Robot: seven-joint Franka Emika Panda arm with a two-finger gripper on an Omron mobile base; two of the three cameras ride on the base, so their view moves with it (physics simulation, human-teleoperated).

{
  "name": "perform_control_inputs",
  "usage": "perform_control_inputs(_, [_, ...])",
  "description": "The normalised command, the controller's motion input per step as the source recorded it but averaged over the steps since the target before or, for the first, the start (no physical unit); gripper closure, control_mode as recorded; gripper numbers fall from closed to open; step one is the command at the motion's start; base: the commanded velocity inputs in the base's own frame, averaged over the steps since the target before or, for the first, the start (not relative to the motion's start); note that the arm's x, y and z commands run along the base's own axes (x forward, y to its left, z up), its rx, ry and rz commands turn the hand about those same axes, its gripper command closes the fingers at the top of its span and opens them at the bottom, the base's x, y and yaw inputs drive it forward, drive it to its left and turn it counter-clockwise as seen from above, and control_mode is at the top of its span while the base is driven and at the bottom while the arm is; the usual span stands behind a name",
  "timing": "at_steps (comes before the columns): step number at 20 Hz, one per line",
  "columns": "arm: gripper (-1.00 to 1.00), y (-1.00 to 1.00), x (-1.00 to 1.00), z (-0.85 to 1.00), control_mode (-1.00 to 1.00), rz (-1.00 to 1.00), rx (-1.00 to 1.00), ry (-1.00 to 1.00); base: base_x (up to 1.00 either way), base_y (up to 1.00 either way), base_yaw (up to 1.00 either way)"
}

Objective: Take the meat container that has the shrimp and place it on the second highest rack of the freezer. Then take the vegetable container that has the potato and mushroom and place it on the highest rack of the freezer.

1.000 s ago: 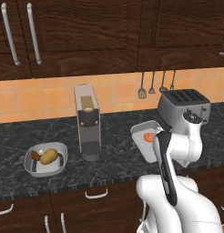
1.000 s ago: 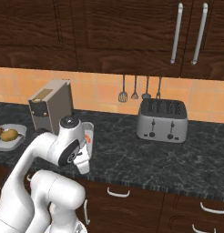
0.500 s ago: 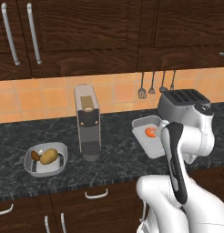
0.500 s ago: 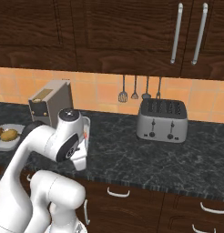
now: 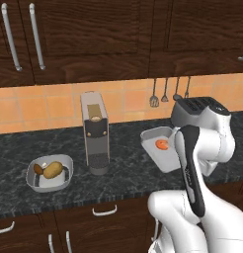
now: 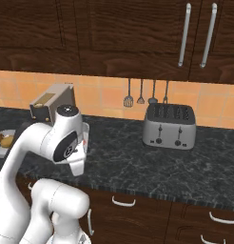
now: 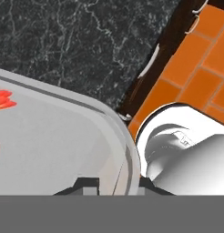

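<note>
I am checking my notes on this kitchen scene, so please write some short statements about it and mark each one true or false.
1. The shrimp lies in a grey tray. True.
2. The tool is shut on the tray's rim. True.
3. The potato sits in the same tray as the shrimp. False: it is in a separate tub, left of the coffee machine.
4. The toaster stands on the floor. False: it stands on the counter.
5. Utensils hang on the tiled wall. True.
</note>
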Motion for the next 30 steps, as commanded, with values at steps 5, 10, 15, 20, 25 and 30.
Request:
perform_control_inputs(5, [1.0, 0.0, -0.8, -0.01, -1.0, -0.06, 0.0, -0.01, 0.0, 0.0, 0.0])
perform_control_inputs(10, [1.0, 0.03, -0.32, 0.0, -1.0, -0.08, 0.0, -0.01, 0.0, 0.0, 0.0])
perform_control_inputs(15, [1.0, 0.07, -0.09, 0.0, -1.0, -0.05, 0.0, -0.01, 0.0, 0.0, 0.0])
perform_control_inputs(20, [1.0, 0.0, -0.03, 0.0, -1.0, 0.0, 0.0, 0.0, 0.0, 0.0, 0.0])
perform_control_inputs(25, [1.0, 0.0, 0.0, 0.0, 1.0, 0.0, 0.0, 0.0, -0.66, 0.0, 0.0])
perform_control_inputs(30, [1.0, 0.0, 0.0, 0.0, 1.0, 0.0, 0.0, 0.0, -0.46, 0.0, 0.0])
